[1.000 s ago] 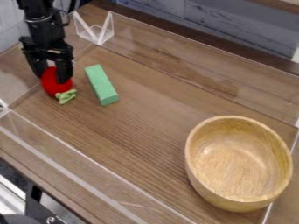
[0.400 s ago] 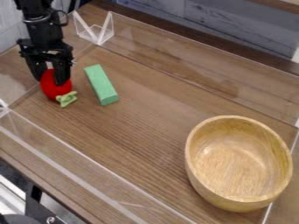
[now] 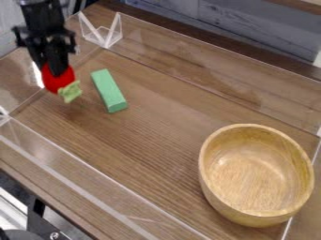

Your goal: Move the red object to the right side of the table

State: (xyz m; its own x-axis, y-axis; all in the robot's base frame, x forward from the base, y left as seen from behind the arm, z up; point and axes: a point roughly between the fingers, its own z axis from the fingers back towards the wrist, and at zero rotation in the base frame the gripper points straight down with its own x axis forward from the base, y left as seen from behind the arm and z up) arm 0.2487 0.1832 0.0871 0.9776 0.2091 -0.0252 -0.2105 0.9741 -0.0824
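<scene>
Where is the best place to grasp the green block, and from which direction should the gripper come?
Grip the green block across its two long sides near the middle, coming straight down from above. It lies flat on the table, long and narrow, with free space on both long sides.

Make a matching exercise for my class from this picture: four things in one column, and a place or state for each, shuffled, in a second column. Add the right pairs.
Things
1. red object
2. green block
3. bowl
4. gripper

Places or states
A. lies flat on the table, left of centre
B. shut, pointing down
C. stands at the right, nothing in it
D. held off the table at the far left

Pairs: 1-D, 2-A, 3-C, 4-B
</scene>
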